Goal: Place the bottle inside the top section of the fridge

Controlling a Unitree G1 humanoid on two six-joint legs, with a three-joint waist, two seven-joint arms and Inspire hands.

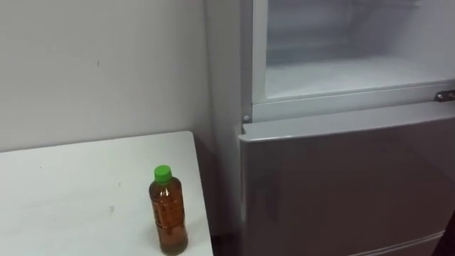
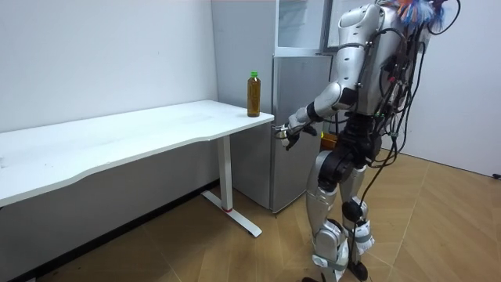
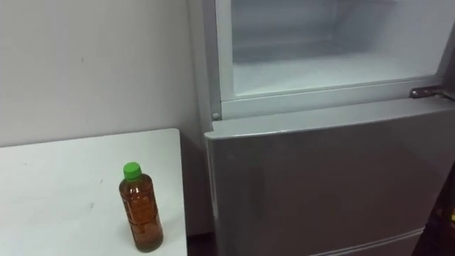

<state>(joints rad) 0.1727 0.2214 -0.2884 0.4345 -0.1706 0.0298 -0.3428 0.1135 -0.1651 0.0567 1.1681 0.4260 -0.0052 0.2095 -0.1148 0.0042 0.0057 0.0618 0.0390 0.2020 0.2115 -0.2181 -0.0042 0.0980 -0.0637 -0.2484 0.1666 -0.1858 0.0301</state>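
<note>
Amber-filled bottle [image 1: 168,211] with green cap stands upright on the white table [image 1: 64,192], at the corner nearest the grey fridge [image 1: 341,178]. Fridge's upper compartment [image 1: 341,71] stands open. Robot stands facing the fridge, left hand [image 2: 296,131] just before its front, touching nothing; too small to tell its fingers.

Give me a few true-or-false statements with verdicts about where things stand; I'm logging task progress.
1. The bottle stands upright on the table. True.
2. The bottle's cap is red. False: it is green.
3. The fridge has its upper compartment open. True.
4. The bottle is already inside the fridge. False: it is on the table, near the corner beside the fridge.
5. The left hand holds the bottle. False: it is in front of the fridge, apart from the bottle.
</note>
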